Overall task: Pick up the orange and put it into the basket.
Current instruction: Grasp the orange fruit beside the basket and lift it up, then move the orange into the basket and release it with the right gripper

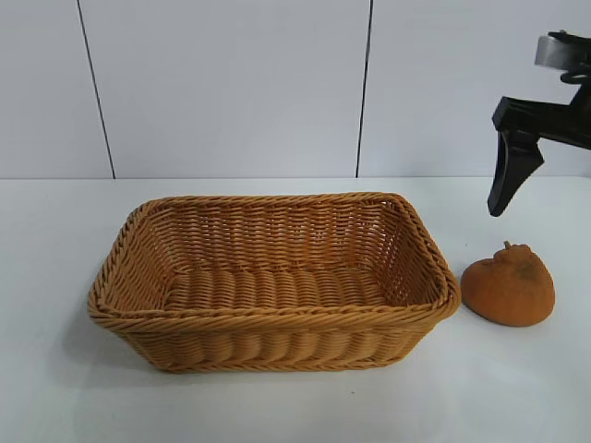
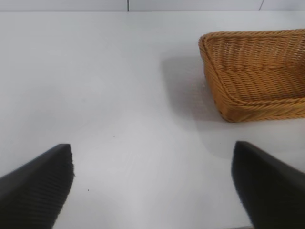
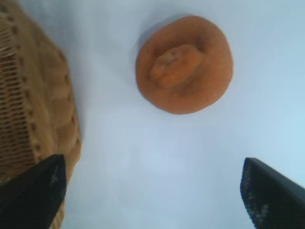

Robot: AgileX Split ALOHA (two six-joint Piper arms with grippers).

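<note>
While the basket [image 1: 277, 277] is sitting empty mid-table, the orange [image 1: 509, 289] is resting just right of its near-right corner. Spread wide and empty, the right gripper [image 3: 152, 191] is hovering above it (left gripper [image 2: 152, 183] idling, also spread); the fruit looks light, firm and rough, best pinched across its sides.

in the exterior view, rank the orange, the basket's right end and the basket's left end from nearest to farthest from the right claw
1. Orange: on the table below the open right claw.
2. Right end of the basket: beside the orange.
3. Left end: the basket's far side.
</note>
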